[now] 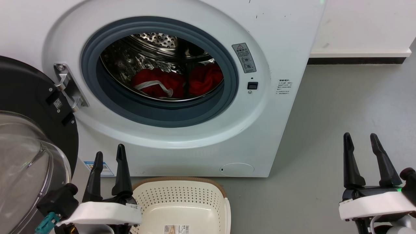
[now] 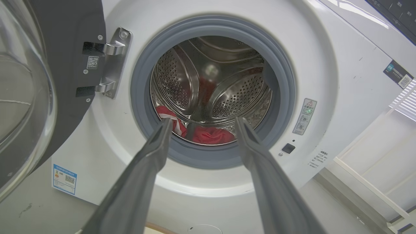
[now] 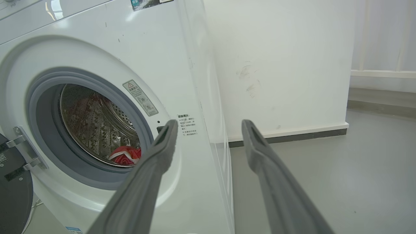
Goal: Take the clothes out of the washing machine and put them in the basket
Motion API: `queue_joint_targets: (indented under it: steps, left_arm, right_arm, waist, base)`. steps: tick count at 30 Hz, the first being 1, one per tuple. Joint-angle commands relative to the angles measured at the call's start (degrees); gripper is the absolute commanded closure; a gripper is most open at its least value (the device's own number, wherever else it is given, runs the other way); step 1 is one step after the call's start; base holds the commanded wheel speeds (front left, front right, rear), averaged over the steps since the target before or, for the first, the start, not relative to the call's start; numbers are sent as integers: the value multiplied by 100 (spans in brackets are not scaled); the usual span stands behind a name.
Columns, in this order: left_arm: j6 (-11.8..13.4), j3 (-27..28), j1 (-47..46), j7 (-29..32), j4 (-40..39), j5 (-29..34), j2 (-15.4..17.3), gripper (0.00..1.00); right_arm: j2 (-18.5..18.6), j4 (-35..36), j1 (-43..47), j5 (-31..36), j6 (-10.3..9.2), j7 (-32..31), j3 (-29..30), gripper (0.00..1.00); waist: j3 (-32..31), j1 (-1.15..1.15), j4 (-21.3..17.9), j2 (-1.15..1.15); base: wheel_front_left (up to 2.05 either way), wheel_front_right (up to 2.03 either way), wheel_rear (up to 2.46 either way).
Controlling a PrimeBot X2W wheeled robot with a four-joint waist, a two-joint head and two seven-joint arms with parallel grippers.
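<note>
Head view: we note the red clothes [image 1: 156, 79] low inside the washing machine [image 1: 279, 32], partly hidden by its gasket [image 1: 156, 113]. The basket [image 1: 182, 195], cut off below, stands before it. Left gripper [image 1: 110, 150] and right gripper [image 1: 360, 135] have their fingers apart. Left wrist view: the fingers partly mask the clothes. Right wrist view: a red scrap shows past the gasket.

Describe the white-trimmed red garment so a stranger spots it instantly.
Look into the steel drum of the open washing machine. At its bottom, left of the plain red garment, lies the striped red garment, the only one showing white trim.
</note>
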State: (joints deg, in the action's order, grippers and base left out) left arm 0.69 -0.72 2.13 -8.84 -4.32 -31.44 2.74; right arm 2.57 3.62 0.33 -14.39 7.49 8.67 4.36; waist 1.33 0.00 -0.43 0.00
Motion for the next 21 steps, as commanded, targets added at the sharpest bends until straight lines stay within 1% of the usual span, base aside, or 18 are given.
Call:
queue_joint_targets:
  steps: [1, 9, 16, 18, 21]
  left_arm:
    - [23, -26, -15, -51, -118, 142, 13, 0]
    - [94, -203, 75, -162, -186, 818, 15, 0]
    - [147, -402, 172, -257, 64, 1496, 17, 0]
    - [203, -396, 184, -276, 169, 1604, 18, 0]
    - [199, -438, 183, -314, 258, 1742, 16, 0]
  right_arm:
    - [33, 101, 16, 164, 0, 69, -23, 0]
    - [36, 90, 89, 662, 0, 174, -136, 0]
    - [37, -128, 180, 1052, 0, 267, -178, 0]
    - [38, -183, 188, 1138, 0, 296, -176, 0]
    - [38, -337, 227, 1145, 0, 330, -176, 0]
  waist:
    - [4, 0, 9, 0]
    - [8, 0, 25, 0]
    - [0, 0, 25, 0]
    - [2, 0, 18, 0]
    - [-1, 0, 11, 0]
  base:
    - [0, 0, 0]
    - [0, 0, 0]
    - [0, 0, 0]
    - [0, 0, 0]
    - [0, 0, 0]
